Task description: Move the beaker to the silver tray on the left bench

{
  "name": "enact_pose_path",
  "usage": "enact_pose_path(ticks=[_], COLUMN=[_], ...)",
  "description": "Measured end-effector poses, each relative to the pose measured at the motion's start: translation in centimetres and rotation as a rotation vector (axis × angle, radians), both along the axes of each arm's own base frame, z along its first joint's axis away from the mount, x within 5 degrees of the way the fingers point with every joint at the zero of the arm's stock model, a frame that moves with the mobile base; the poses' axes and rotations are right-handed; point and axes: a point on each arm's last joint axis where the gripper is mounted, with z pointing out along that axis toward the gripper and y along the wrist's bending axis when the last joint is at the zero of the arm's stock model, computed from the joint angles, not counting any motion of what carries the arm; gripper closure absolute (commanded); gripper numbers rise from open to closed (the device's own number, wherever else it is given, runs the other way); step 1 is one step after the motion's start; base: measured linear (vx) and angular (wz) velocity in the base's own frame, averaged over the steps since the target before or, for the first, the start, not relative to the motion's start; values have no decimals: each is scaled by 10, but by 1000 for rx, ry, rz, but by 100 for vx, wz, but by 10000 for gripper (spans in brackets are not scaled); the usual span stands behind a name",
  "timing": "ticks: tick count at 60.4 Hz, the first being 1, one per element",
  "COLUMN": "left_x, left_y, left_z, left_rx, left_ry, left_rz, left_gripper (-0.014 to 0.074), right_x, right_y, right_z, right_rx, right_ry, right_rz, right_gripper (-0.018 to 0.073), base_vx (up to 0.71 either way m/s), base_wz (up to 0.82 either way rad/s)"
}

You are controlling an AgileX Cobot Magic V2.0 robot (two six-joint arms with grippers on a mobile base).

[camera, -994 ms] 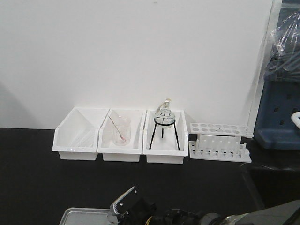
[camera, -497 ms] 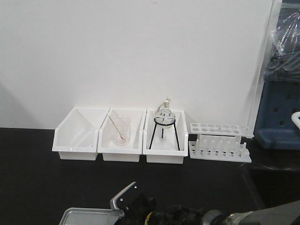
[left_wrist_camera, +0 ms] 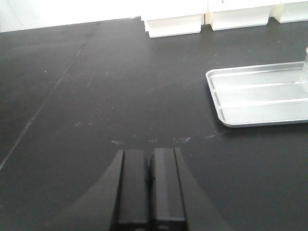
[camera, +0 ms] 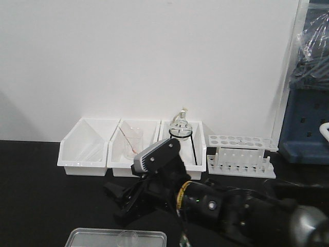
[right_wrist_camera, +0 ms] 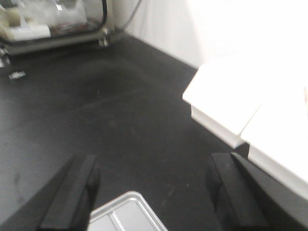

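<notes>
The beaker (camera: pixel 128 238), small and clear, stands inside the silver tray (camera: pixel 85 235) at the bottom edge of the front view. The tray lies on the black bench top (camera: pixel 36 200). My right gripper (camera: pixel 119 201) hangs open and empty straight above the tray. In the right wrist view the right gripper (right_wrist_camera: pixel 154 187) has its jaws wide apart over the bench, with a tray corner (right_wrist_camera: pixel 126 212) below. My left gripper (left_wrist_camera: pixel 149 166) is shut and empty, low over the bench left of the tray (left_wrist_camera: pixel 255 113). The beaker's edge (left_wrist_camera: pixel 304 72) shows at the right border.
Three deep white bins (camera: pixel 82 159) stand along the back wall; one holds a clear beaker with a pink-tipped rod (camera: pixel 132 143), another a round flask on a black tripod (camera: pixel 181 128). A white test-tube rack (camera: pixel 240 154) stands to their right. A blue unit (camera: pixel 306 123) stands at far right.
My right arm has risen from the tray and drawn up into view. The beaker stays standing in the tray, free of the gripper.
</notes>
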Motion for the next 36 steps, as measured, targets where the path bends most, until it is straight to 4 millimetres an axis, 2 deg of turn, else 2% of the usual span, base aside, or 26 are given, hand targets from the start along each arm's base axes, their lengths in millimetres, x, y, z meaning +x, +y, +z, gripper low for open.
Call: enact_pose_path(ticks=[3, 9, 14, 15, 22, 36], left_x=[0, 0, 0, 0, 0, 0], left_y=[0, 0, 0, 0, 0, 0], left_z=[0, 0, 0, 0, 0, 0], left_rx=[0, 0, 0, 0, 0, 0], left_ry=[0, 0, 0, 0, 0, 0], left_rz=[0, 0, 0, 0, 0, 0], left_gripper=[595, 595, 595, 595, 595, 595], right_x=[-17, -52, -77, -80, -109, -134], right_y=[-12, -36, -54, -56, -76, -94], right_z=[18, 38, 45, 41, 47, 35], right_rx=[3, 0, 2, -5, 12, 3], right_ry=[-38, -83, -101, -91, -121, -112], right_rz=[5, 3, -7, -7, -8, -11], right_gripper=[192, 292, 374, 384, 459, 523], base_vx=[0, 0, 0, 0, 0, 0], base_wz=[0, 0, 0, 0, 0, 0])
